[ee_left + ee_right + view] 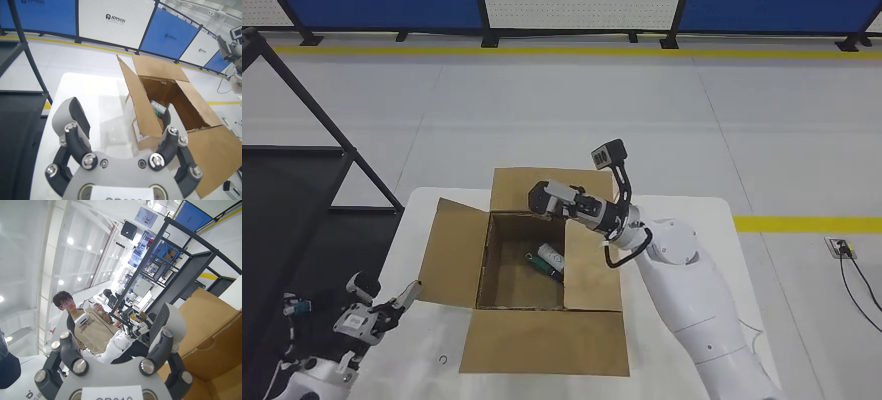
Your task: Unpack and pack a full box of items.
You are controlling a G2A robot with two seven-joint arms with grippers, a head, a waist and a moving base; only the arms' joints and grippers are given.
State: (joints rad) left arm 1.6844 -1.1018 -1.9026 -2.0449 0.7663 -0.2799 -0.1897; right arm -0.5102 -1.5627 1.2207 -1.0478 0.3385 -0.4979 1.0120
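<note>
An open cardboard box (pixel 542 265) stands in the middle of the white table (pixel 417 235) with all its flaps folded outward. Inside it lies a white and green item (pixel 548 261), which the left wrist view also catches against the near wall, item (pixel 158 108). My right gripper (pixel 541 199) hangs open over the box's back edge near the far flap, nothing between its fingers; the right wrist view has the box (pixel 209 321) beside one finger (pixel 166 321). My left gripper (pixel 384 293) hovers open above the table's left front part, one fingertip right by the outer front corner of the box's left flap.
A black metal rack (pixel 302 170) stands just left of the table. A small ring-like thing (pixel 443 361) lies on the table in front of the box's left flap. The box's front flap (pixel 547 342) covers the table's front middle.
</note>
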